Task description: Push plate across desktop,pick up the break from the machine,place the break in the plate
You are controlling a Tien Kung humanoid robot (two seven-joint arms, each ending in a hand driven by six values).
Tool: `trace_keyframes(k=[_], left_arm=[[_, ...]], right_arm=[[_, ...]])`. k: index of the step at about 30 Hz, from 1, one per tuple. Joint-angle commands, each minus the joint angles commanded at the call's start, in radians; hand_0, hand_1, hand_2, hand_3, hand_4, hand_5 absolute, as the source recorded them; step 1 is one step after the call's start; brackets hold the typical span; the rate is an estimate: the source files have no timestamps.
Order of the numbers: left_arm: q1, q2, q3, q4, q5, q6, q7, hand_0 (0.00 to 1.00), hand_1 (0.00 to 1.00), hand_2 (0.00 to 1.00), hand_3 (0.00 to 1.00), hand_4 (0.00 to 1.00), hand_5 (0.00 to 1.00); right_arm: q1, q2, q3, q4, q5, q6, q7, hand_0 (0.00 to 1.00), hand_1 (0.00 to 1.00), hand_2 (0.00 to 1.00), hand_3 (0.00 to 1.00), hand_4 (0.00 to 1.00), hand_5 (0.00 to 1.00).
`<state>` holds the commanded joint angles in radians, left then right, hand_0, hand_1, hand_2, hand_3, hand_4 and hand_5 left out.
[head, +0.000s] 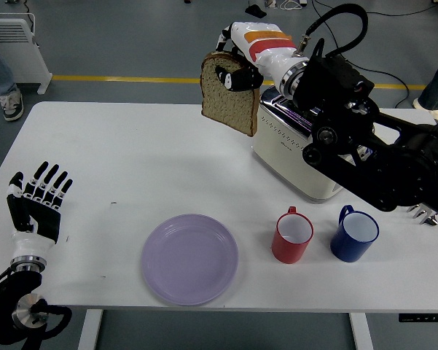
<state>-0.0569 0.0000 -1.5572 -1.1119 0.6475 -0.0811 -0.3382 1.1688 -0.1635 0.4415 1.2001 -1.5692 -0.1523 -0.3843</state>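
Our right hand pinches the bread slice by its top crust, upper centre. It looks light, soft, tearable, so we keep the squeeze gentle. Left hand sits lower left, fingers spread, empty. Plate waits below.

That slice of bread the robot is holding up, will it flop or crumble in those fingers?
The bread slice hangs flat from the right hand without sagging, so it is probably fairly stiff, perhaps toasted. It looks light. Pinched at its top edge only, it might crack or slip.
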Motion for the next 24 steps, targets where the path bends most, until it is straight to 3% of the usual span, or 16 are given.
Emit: trace_keyframes(k=[11, 23, 24], left_arm=[[0.000, 0.000, 0.001, 0.002, 0.000, 0.001, 0.000, 0.780, 0.756, 0.765, 0.727, 0.553, 0.998], [0.004, 0.000, 0.007, 0.006, 0.000, 0.003, -0.004, 0.780, 0.753, 0.765, 0.726, 0.553, 0.998], [0.004, 0.000, 0.008, 0.006, 0.000, 0.003, -0.004, 0.779, 0.753, 0.765, 0.726, 0.553, 0.998]], right_arm=[[-0.052, 0.038, -0.214, 0.065, 0.446, -0.010, 0.013, 0.175, 0.253, 0.346, 0.439, 0.484, 0.221], [-0.125, 0.108, -0.302, -0.030, 0.555, -0.074, 0.050, 0.183, 0.261, 0.355, 0.447, 0.471, 0.239], [-0.132, 0.113, -0.312, -0.048, 0.548, -0.082, 0.060, 0.228, 0.291, 0.375, 0.462, 0.469, 0.243]])
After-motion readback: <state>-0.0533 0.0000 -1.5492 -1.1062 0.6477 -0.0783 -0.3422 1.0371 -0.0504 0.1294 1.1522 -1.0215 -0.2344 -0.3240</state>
